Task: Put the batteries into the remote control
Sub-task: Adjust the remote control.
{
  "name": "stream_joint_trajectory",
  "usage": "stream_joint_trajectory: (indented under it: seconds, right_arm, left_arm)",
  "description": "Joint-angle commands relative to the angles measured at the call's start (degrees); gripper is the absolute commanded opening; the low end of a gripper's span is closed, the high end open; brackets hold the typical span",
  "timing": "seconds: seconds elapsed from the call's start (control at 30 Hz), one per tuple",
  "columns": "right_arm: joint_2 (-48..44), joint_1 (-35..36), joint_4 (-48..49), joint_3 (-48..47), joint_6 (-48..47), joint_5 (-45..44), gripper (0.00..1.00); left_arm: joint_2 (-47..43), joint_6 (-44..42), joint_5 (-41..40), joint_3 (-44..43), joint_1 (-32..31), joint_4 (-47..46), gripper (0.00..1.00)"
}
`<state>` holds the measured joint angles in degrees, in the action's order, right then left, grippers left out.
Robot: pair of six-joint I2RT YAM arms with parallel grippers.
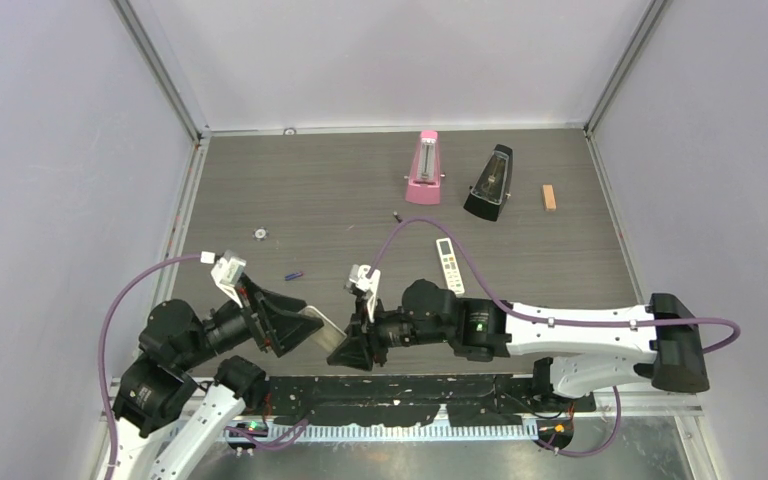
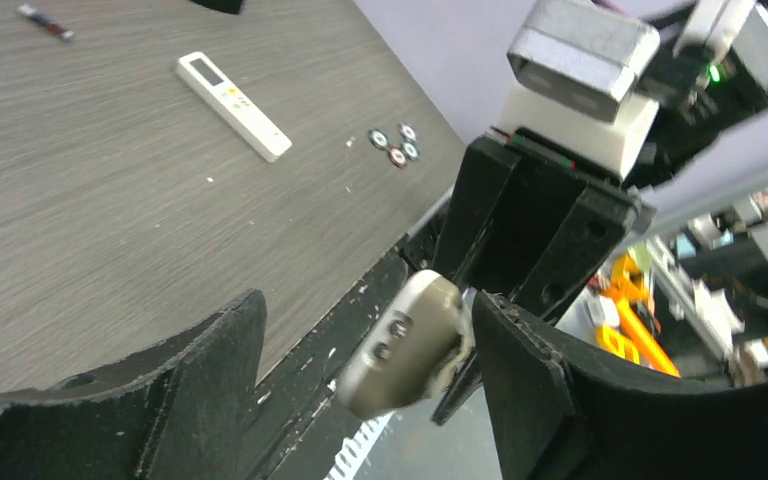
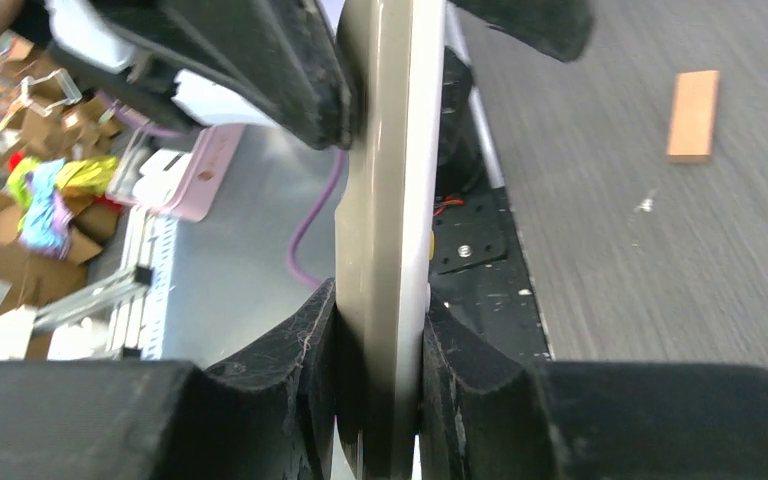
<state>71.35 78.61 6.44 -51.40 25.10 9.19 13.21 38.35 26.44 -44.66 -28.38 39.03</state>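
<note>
The slim white plastic remote with a grey-beige back [image 1: 325, 320] hangs in the air over the table's near edge, well nearer the arms than the pink wedge-shaped metronome [image 1: 424, 170] and to its left. The right gripper [image 1: 345, 345] is clenched on it, rough black pads pressed to its flat faces. The left gripper [image 1: 312, 318] stands released: its fingers bracket the remote's rounded end, one just beside it and the other well apart.

The table [image 1: 340, 190] is dark grey laminate with a fine wood grain, boxed in by pale matte walls on aluminium rails.

A glossy black metronome [image 1: 490, 183] stands just right of the pink one, with a small orange rectangular block [image 1: 549, 197] further right. A dark thin battery [image 1: 397, 215] lies just in front of the pink metronome. A bluish thin battery [image 1: 293, 275] lies further forward and left of it. A second white remote with a small display [image 1: 450, 265] lies flat in front of the metronome, close against the right arm. Purple cables loop over both arms.
</note>
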Motion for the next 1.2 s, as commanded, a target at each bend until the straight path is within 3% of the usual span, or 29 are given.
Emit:
stream_joint_trajectory:
  seconds: [0.0,0.17,0.4,0.63,1.17]
  right_arm:
    - [-4.1,0.1,3.8,0.1,-2.1,9.4,0.09]
    - [-5.2,-0.1,3.2,0.1,-2.8,13.3,0.11]
    - [-4.9,-0.5,2.9,-0.8,-2.9,15.2,0.12]
    - [-4.1,-0.6,2.1,-1.4,-3.1,16.4,0.12]
    - [-3.7,-1.3,0.9,-2.6,-3.7,16.6,0.12]
  left_arm:
    - [-0.3,-5.8,13.5,-2.1,-0.1,-4.6,0.72]
    - [0.0,-6.1,19.6,-2.4,-0.1,-6.9,0.56]
    - [1.2,-5.9,27.8,-0.6,-0.1,-8.4,0.60]
    - [1.6,-3.2,30.6,0.8,-0.1,-12.6,0.49]
    - [3.4,-4.8,33.3,1.8,-0.1,-10.6,0.32]
